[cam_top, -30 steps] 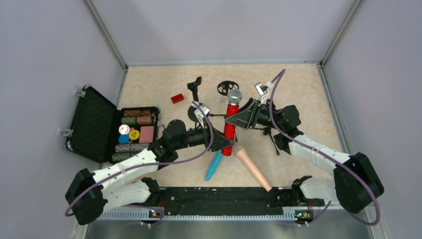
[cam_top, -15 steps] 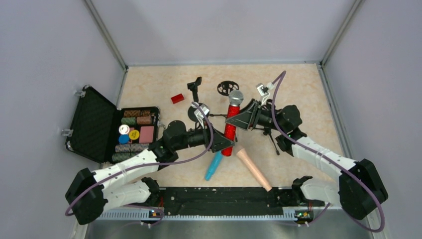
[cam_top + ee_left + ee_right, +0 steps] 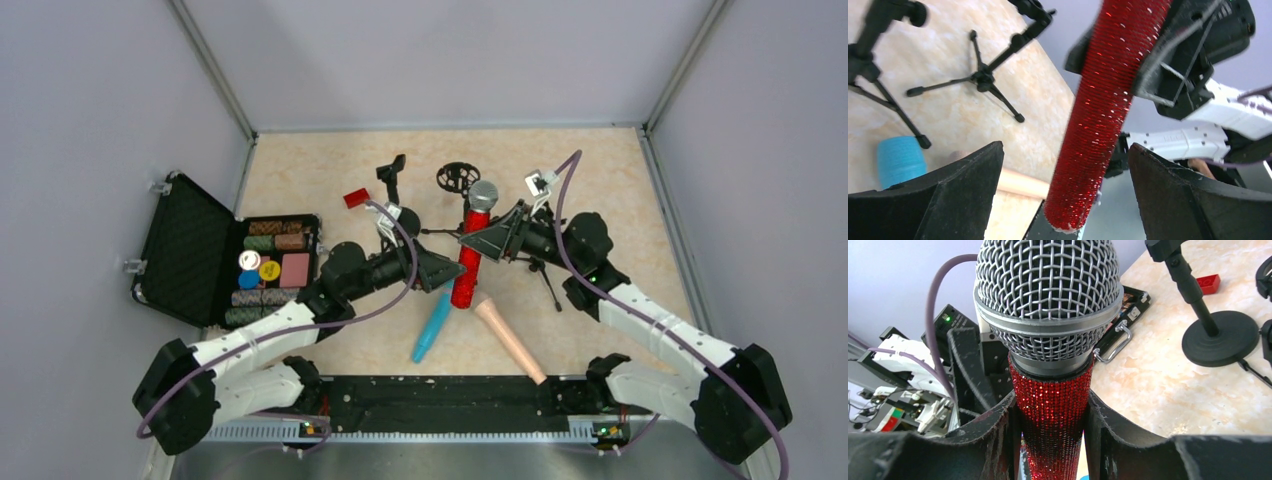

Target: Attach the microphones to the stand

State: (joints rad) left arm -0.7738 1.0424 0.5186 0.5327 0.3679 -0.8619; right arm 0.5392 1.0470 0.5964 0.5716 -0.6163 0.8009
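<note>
**Red Microphone in the Right Arm's Grip**

We see the right gripper [image 3: 1050, 440] clamped on the glittery red microphone [image 3: 1053, 420] just under its grey mesh head, over the middle of the table [image 3: 610, 170]. The left gripper [image 3: 1065, 147] stands wide, its fingers [image 3: 963, 195] flanking the lower handle without touching. The cyan microphone [image 3: 432, 328] and the peach microphone [image 3: 510, 338] lie side by side nearer the arms' bases.

A black case [image 3: 190, 250] lies open at the left edge of the beige marbled table top [image 3: 620, 180], its lid folded back to the left. The case's tray holds rows of stacked chips [image 3: 274, 235], a pink slab [image 3: 295, 269] and loose white, yellow and blue discs [image 3: 258, 268]. A small red block [image 3: 356, 198] sits near the case's far right corner.
</note>
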